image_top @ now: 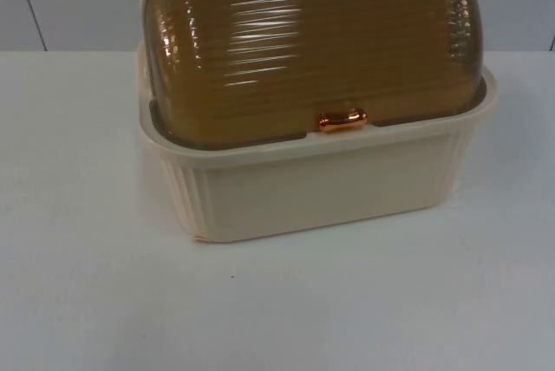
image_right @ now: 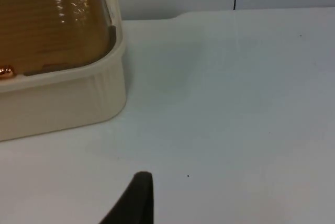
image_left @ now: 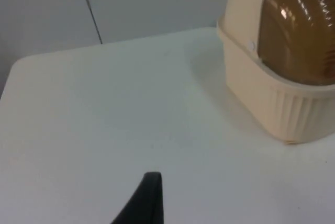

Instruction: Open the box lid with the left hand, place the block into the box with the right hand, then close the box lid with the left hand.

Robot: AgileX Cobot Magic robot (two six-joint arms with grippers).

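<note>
Sitting on the white surface (image_top: 87,302), the box (image_top: 321,189) is taking up the middle and far part of the top view, its cream ribbed base turned a little so that its near-left corner is coming closest. Its long axis is running left to right, slightly skewed, with the front wall facing near. The amber ribbed lid (image_top: 303,42) is lying fully down over the base, domed, its curve rolling from far to near. The small copper handle (image_top: 342,120) is sitting at the lid's near edge, just right of centre, pointing near.

No block is showing in these frames, so it is likely already in the box and the lid closed again.

The left tool (image_left: 149,203) is hanging over bare surface, well apart from the box's left end; the right tool (image_right: 137,200) is hanging likewise off the box's right end. I cannot tell whether either tool is released or clenched, as a single fingertip is all that is showing of each.

Judging the risks: the handle is small and glossy, so the left tool may be slipping off it. A push from the side could be sliding the light box along the surface, and lifting crookedly could be jamming the lid.
</note>
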